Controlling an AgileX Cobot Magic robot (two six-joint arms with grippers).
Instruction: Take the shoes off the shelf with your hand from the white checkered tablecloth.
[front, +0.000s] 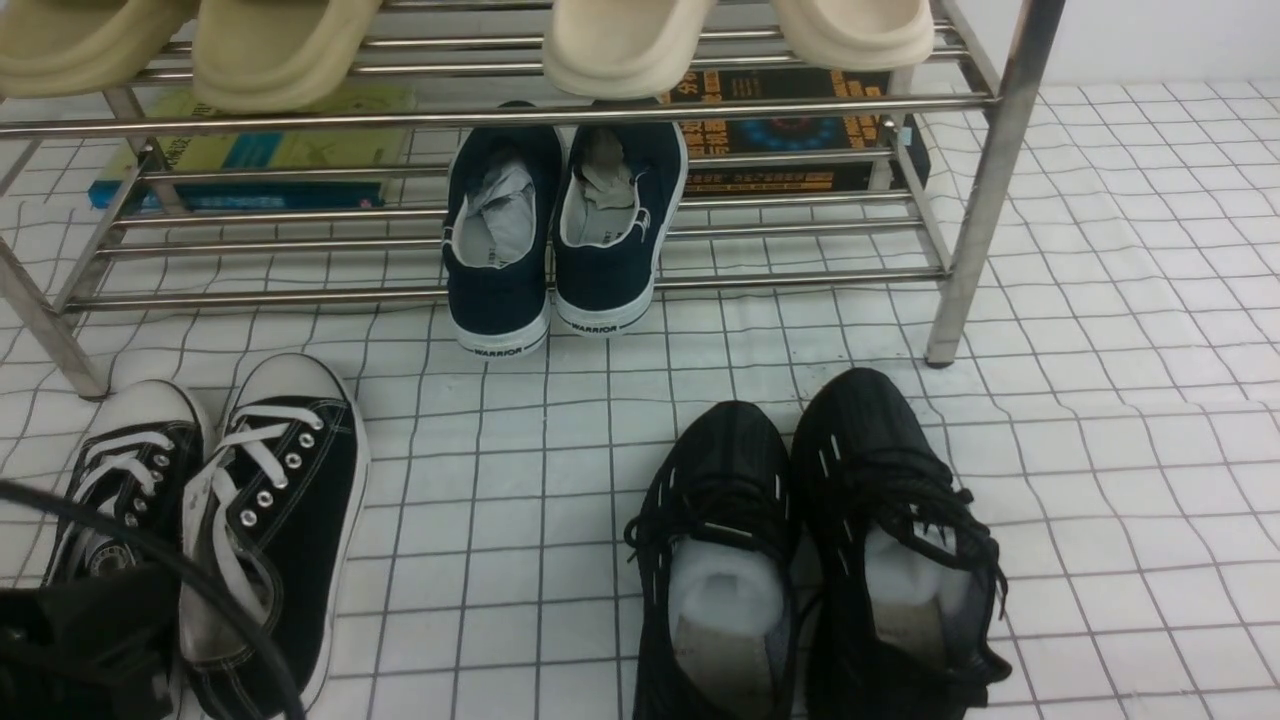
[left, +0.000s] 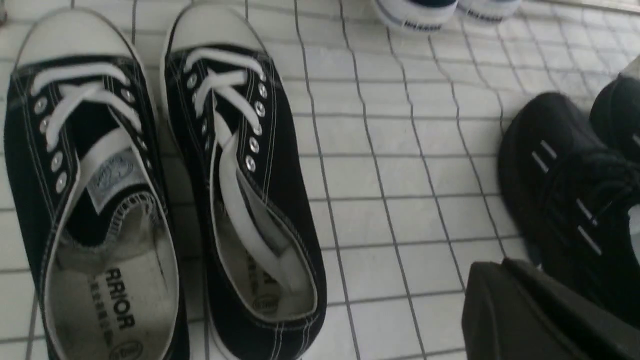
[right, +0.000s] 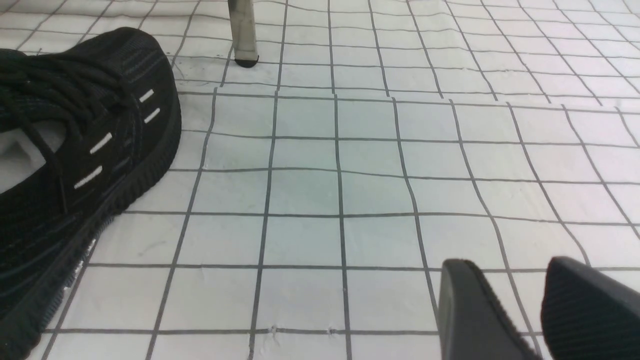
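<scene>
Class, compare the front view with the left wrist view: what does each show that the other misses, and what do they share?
Only the front view shows the steel shelf, the cream slippers on its top tier, the books behind it and the whole navy slip-ons on its lower rails.

Only the left wrist view shows the printed insoles inside the canvas sneakers.

Both show those sneakers standing on the checkered tablecloth, the all-black mesh sneakers, the slip-ons' white heels, and the left gripper, shut and empty.
</scene>
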